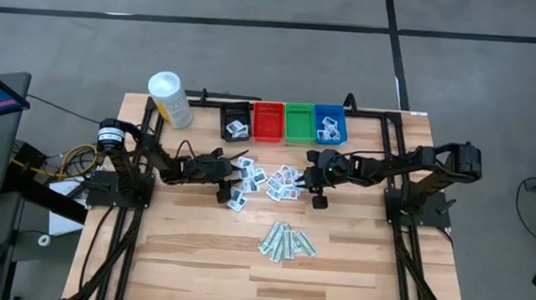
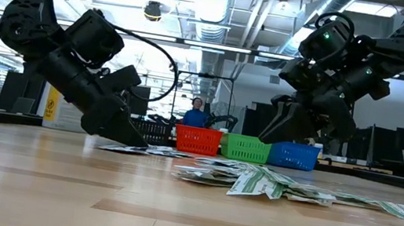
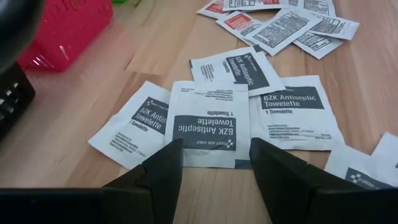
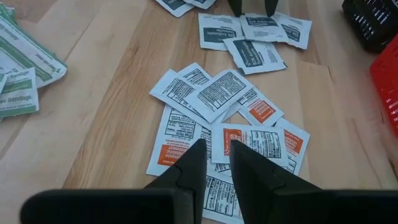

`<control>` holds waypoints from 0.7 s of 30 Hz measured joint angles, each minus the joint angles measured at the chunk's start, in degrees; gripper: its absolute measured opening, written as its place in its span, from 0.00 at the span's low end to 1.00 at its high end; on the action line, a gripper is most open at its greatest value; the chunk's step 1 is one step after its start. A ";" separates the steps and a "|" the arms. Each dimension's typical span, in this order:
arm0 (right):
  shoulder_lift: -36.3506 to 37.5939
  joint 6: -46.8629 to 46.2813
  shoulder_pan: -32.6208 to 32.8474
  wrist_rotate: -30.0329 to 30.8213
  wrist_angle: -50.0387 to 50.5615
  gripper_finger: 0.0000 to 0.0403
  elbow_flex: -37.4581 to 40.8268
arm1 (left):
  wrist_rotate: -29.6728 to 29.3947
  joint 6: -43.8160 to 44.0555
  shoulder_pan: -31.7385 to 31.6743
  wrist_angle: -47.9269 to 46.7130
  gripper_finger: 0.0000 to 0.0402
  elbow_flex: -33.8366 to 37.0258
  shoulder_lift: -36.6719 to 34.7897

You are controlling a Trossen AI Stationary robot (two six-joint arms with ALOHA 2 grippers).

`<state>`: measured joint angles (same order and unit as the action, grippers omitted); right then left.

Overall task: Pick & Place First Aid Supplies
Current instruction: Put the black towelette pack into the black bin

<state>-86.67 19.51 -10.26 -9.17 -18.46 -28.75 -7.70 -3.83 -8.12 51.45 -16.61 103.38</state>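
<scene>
Two dark, jointed arms are seen, each ended by blunt black fingers (image 3: pixel 165 171); black cables are looped alongside.

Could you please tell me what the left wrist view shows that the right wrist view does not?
Only the left wrist view shows the open left gripper up close over a BZK towelette packet, its print readable. Only the right wrist view shows the green strips and the right gripper, jaws narrowly apart over the orange-print packets. Both share the towelette cluster and red bin.
</scene>
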 joint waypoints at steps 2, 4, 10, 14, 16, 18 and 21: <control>0.00 0.00 0.00 0.00 0.00 0.16 0.00 | 0.23 -0.01 0.00 0.03 0.47 0.01 0.04; 0.00 0.00 0.00 -0.01 0.02 0.16 0.00 | 0.36 -0.03 0.00 0.05 0.45 0.01 0.06; 0.00 0.00 -0.02 -0.02 0.11 0.16 0.00 | 0.91 0.10 0.07 0.05 0.31 0.03 0.15; 0.00 0.00 0.00 -0.02 0.13 0.16 0.00 | 1.30 0.10 0.10 0.04 0.22 0.04 0.17; 0.00 0.00 -0.01 -0.02 0.13 0.16 0.00 | 1.36 0.10 0.13 0.05 0.18 0.05 0.19; 0.00 0.00 0.00 -0.02 0.14 0.16 0.00 | 1.51 0.10 0.13 0.05 0.14 0.05 0.19; 0.00 0.00 0.00 -0.02 0.15 0.16 0.00 | 2.47 0.08 0.09 0.05 0.08 0.09 0.19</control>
<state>-86.67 19.51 -10.26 -9.19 -18.31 -28.75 -5.23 -3.75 -8.03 51.50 -16.52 103.57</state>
